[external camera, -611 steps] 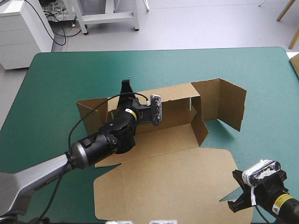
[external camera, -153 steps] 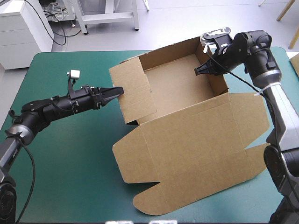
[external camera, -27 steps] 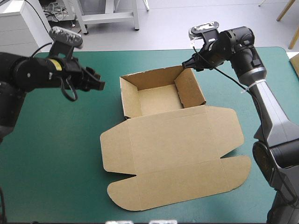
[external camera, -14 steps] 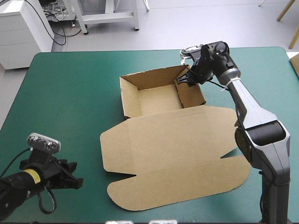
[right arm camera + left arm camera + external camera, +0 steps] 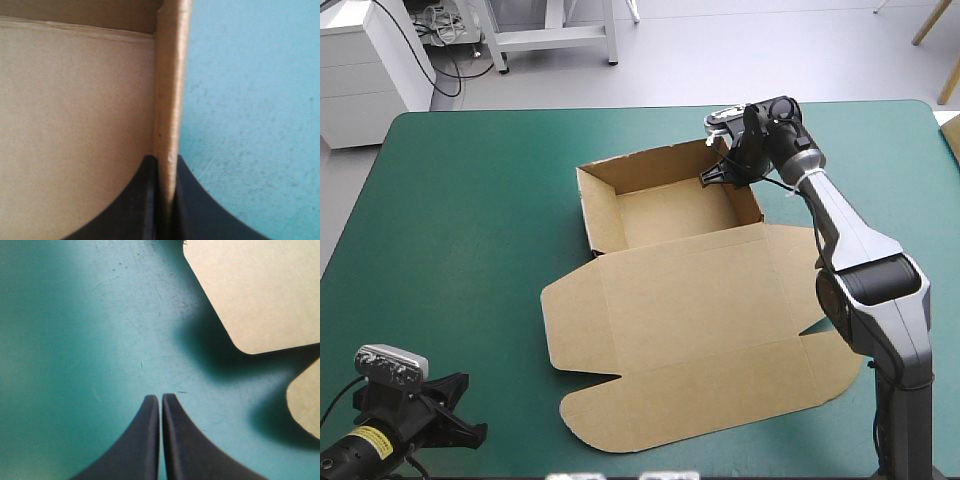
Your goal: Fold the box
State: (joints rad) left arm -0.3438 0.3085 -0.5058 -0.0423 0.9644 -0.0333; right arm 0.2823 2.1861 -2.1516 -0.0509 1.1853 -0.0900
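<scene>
left hand [image 5: 160, 398] lower, right hand [image 5: 165, 161] pinching box [image 5: 692, 301]

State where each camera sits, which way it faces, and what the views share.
High view: above and behind the robot, facing forward and down on the teal-green cover, the box and both arms.
Left wrist view: above the left wrist, facing down along the left gripper, shut, over the cover; the lid's rounded flaps lie ahead.
Right wrist view: above the right wrist, facing along the right gripper, shut on the box's wall.
Shared: high and right wrist views both show that gripped right wall.
</scene>
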